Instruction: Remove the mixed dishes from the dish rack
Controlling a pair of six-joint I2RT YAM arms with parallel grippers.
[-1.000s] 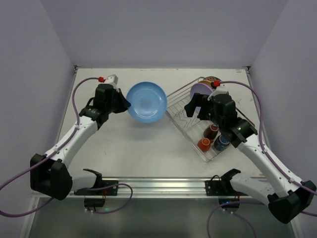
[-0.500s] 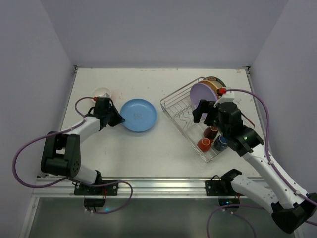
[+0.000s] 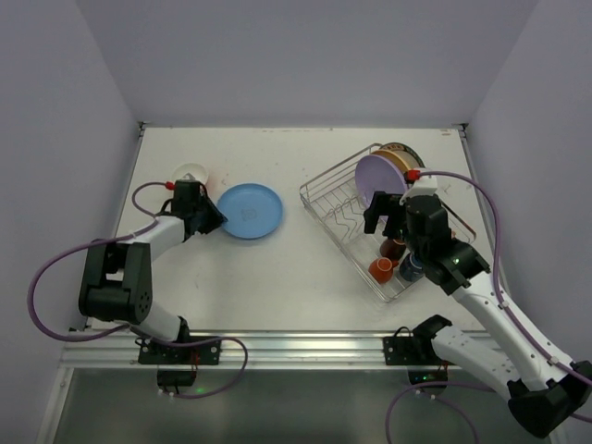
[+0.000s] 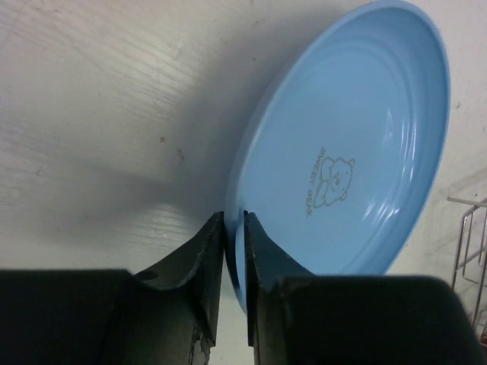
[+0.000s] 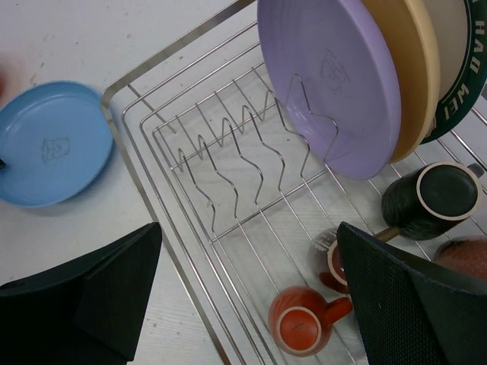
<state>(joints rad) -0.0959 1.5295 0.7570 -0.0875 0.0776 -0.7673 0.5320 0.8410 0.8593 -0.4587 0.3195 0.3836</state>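
— Where is the blue plate [image 3: 248, 211]?
— Out of the dish rack [image 5: 243, 175] and low over the table [image 3: 277, 287], at 9 o'clock from the rack in the top view.
— Is anything holding it?
— No, the left gripper [image 4: 233, 220] is letting it go. Its two fingers are opening at the rim, one on each face, at the plate's 9 o'clock.
— Does it lie flat?
— The wrist view shows a shadow under it, so I can't tell whether it rests fully on the table.
— Is anything near it?
— A bowl [image 3: 191, 173], white inside, stands at 11 o'clock from the left gripper, apart from the plate.
— And the right gripper [image 5: 249, 228]?
— It hangs above the rack with its fingers spread wide and nothing between them.
— What is in the rack?
— At its 1 o'clock end three plates stand upright in the zigzag slots. The lavender plate [image 5: 335, 84] is in front, the tan plate [image 5: 415, 68] just behind it, then a white plate [image 5: 464, 68] with a dark rim. At the 5 o'clock end there are mugs: a black mug [image 5: 430, 194], a brown mug [image 5: 331, 268], an orange mug [image 5: 300, 323] and a blue mug [image 3: 413, 266]. The slots at 9 o'clock from the lavender plate are bare wire
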